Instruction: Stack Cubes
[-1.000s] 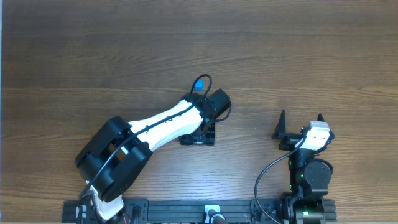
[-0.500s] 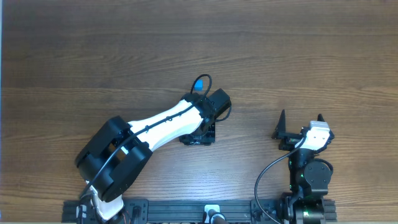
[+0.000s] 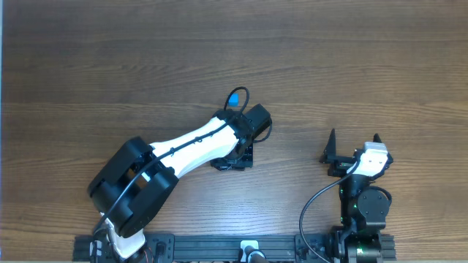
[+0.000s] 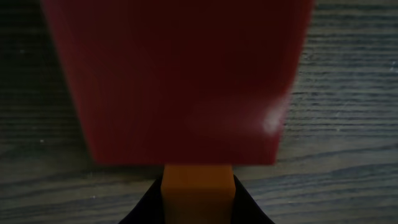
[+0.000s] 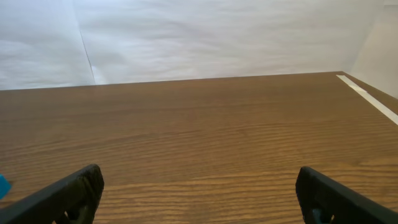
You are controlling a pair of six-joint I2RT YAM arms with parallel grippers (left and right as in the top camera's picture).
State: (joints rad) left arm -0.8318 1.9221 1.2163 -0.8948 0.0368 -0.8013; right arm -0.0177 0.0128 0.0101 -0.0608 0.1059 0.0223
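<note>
In the left wrist view a large red cube (image 4: 180, 81) sits on the wood, blurred and very close. An orange cube (image 4: 198, 190) is right against its near side, and dark fingers (image 4: 146, 208) press on both flanks. My left gripper (image 4: 198, 202) is shut on that orange cube. Whether one cube rests on the other I cannot tell. From above, the left gripper (image 3: 234, 159) points down at the table's middle, and the arm hides both cubes. My right gripper (image 3: 351, 148) stands open near its base, and nothing lies between its fingers (image 5: 68, 193).
The brown wooden table (image 3: 219, 51) stretches bare to the back and both sides. A small blue piece (image 3: 234, 98) lies on the table just beyond the left arm's wrist, beside a cable loop. A white wall (image 5: 199, 37) stands behind the table's far edge.
</note>
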